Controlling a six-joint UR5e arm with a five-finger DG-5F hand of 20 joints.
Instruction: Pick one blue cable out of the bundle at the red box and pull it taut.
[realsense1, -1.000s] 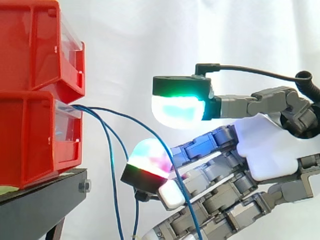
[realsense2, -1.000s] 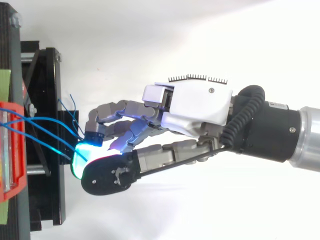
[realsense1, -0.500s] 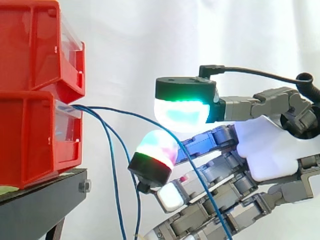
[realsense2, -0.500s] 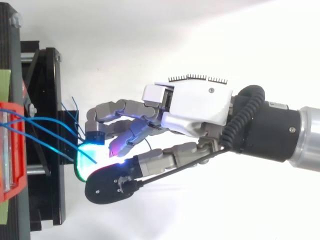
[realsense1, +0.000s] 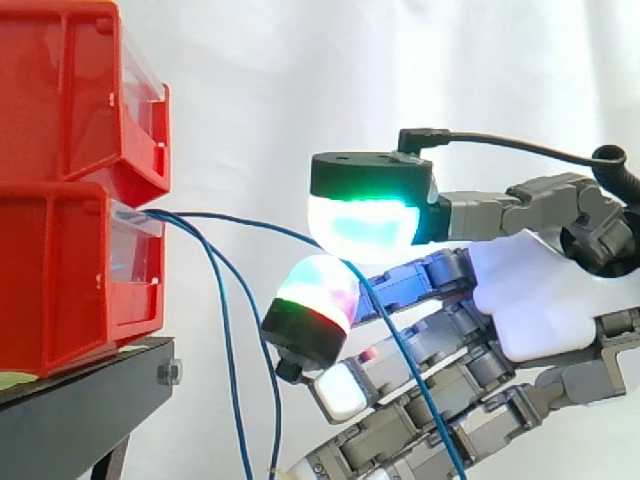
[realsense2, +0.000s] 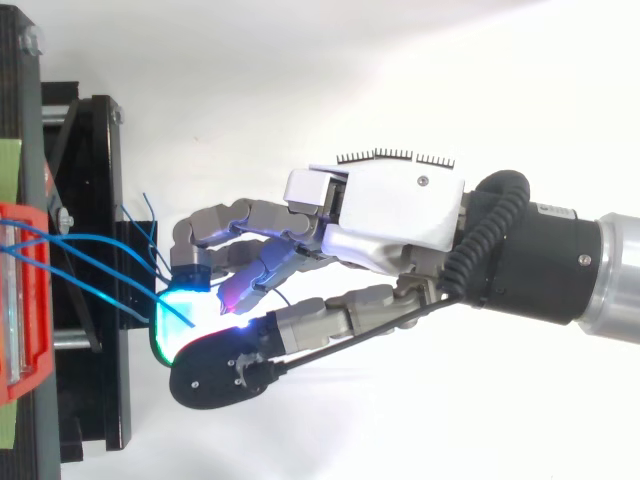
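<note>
White curtain (realsense1: 300, 80) backs the work: I see one blue cable (realsense1: 240, 217) arcing slack from the lower red bin (realsense1: 60, 280) rightward into the hand (realsense1: 530, 300), and I cannot tell whether the hand has closed on it.

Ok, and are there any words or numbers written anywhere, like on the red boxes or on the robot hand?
None: no word, label, number or sign can be read in either view.
The red bins, the black stand, the hand and the blue cables all show plain surfaces, with no print on them.
</note>
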